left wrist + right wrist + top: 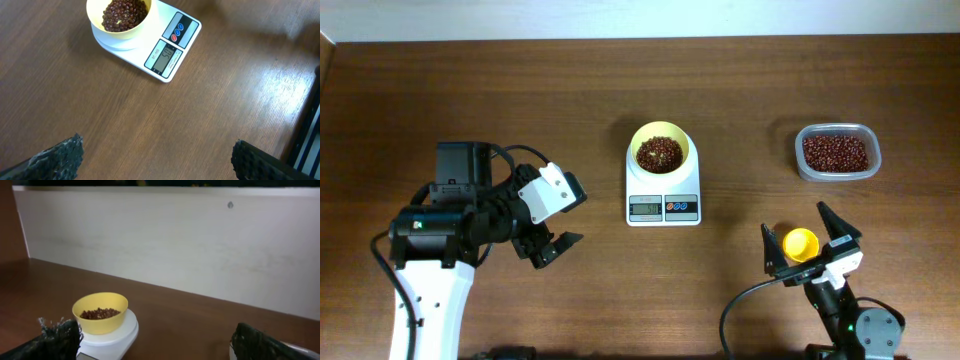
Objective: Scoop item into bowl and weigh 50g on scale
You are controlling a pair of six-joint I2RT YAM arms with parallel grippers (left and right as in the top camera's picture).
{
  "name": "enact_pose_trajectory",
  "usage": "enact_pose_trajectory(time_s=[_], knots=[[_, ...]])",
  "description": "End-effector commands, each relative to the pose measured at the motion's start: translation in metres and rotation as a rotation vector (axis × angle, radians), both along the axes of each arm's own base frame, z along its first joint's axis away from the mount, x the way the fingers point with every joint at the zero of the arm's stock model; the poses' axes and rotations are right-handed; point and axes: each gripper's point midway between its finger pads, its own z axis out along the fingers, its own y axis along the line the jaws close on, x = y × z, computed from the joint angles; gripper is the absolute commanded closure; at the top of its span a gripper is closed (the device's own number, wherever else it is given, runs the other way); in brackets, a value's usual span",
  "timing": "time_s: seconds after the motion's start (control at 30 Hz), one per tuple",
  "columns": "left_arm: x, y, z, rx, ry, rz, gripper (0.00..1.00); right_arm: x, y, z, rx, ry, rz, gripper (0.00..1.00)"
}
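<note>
Bowl (660, 127) with beans (660, 154) sits on the scale (664, 190), mid-table (display's too blurry to read for sure). Left gripper (552, 250) is spread wide and empty, left of the scale. Right gripper (794, 222) is spread too, with the yellow scoop (800, 243) on the table below it, not pinched.

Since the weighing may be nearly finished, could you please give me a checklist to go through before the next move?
1. Bowl sits squarely on scale: ok.
2. Beans in bowl: ok.
3. Display shows 50 g: cannot tell, digits too small.
4. Left jaws open, empty, clear of scale: ok.
5. Right jaws open, above scoop, not touching it: ok.
6. Container upright, holds beans: ok.
</note>
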Motion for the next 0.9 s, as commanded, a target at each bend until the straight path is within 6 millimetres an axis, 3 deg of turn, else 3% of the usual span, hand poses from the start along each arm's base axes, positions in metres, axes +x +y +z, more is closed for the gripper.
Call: enact_pose_trajectory(time_s=[0.0,0.37,0.87], knots=[[-0.001,-0.002,0.002,-0.014,-0.010,-0.015,0.01,0.002,-0.007,0.001,0.014,-0.009,-0.046,0.01],[-0.001,-0.002,0.002,-0.014,-0.010,-0.015,0.01,0.010,-0.029,-0.046,-0.050,0.167,-0.180,0.01],[-0.001,-0.002,0.002,-0.014,-0.010,-0.015,0.01,0.010,-0.029,-0.046,-0.100,0.154,-0.184,0.01]])
